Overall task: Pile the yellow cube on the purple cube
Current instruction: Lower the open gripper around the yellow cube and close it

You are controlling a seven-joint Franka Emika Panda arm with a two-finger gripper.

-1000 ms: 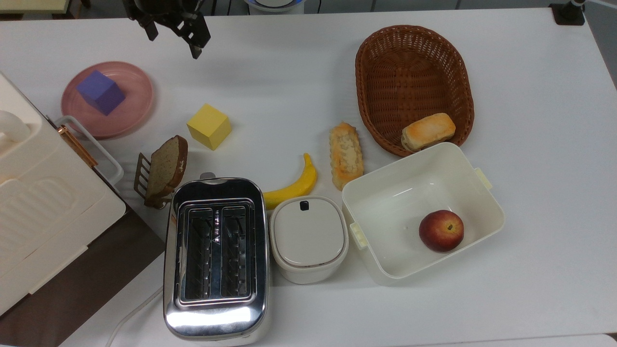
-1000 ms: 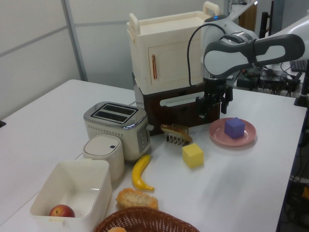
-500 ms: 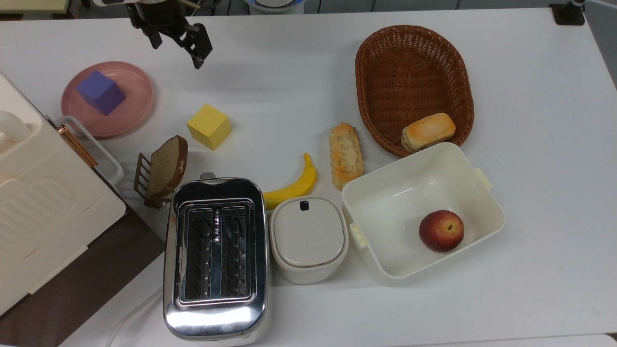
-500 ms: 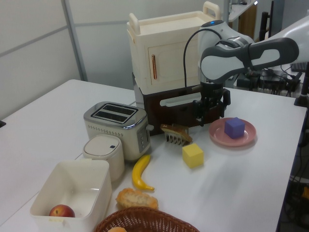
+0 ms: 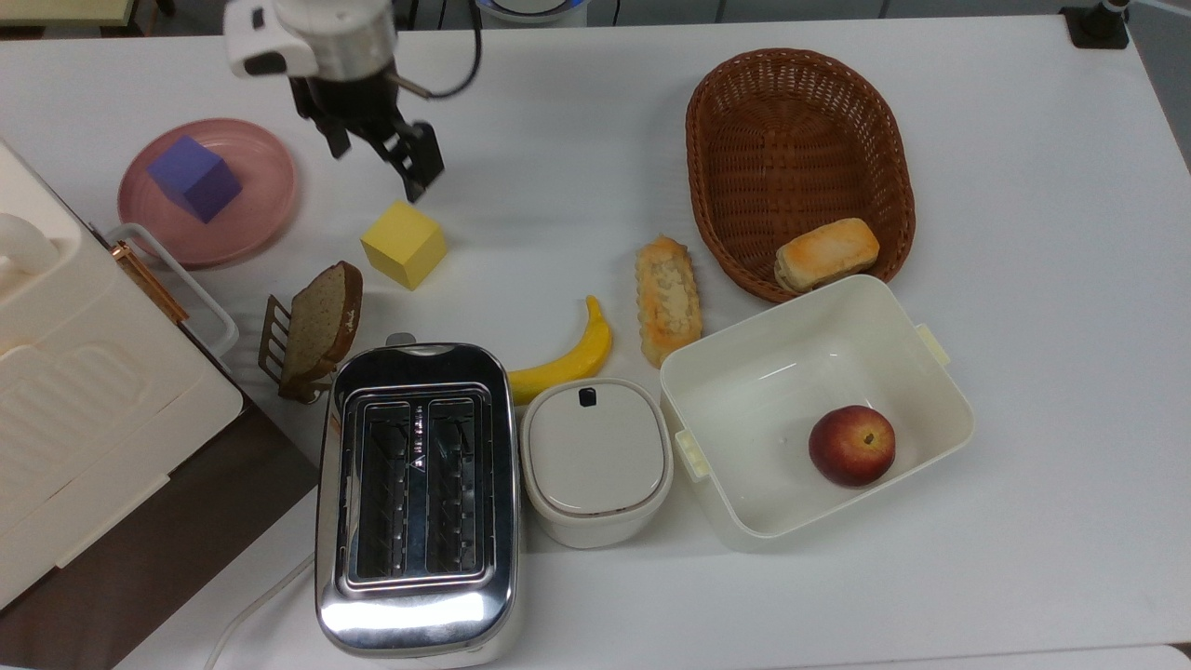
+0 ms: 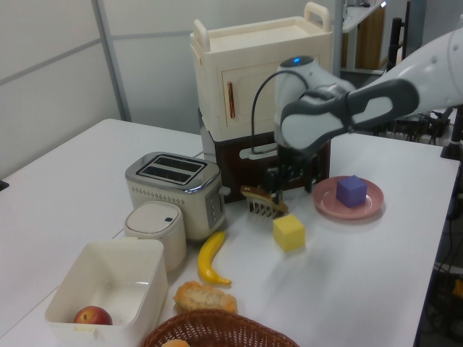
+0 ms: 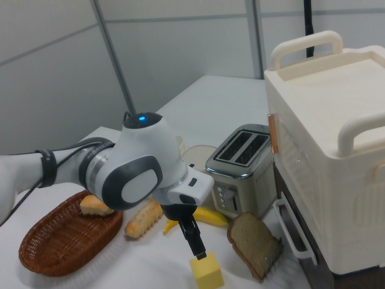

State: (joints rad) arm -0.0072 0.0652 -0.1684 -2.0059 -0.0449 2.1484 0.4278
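Movement first: over the last second the gripper point(image 5: 377, 158) has travelled from the far edge of the white table point(image 5: 1023, 186) down toward the yellow cube point(image 5: 404, 244), and in the top view its fingers now end just short of the cube's far corner. The cube itself has not shifted. That suggests the approach stage of the task is nearly over and the pick is about to begin; nothing has been lifted yet.

The gripper's two dark fingers are spread apart with nothing between them, wide enough by the look of it to straddle the cube. In the right view one fingertip hangs just above the yellow cube point(image 7: 207, 271), apparently not yet touching it.

The yellow cube sits on the bare table, in the top view to the right of the pink plate point(image 5: 265, 214) and just beyond the slice of brown bread point(image 5: 322, 316) in its small rack. The purple cube point(image 5: 194, 178) rests on the pink plate, to the top view's left of the gripper, and it too has stayed where it was. In the left view the yellow cube point(image 6: 289, 233) lies nearer the camera than the purple cube point(image 6: 351, 191), the two well apart.
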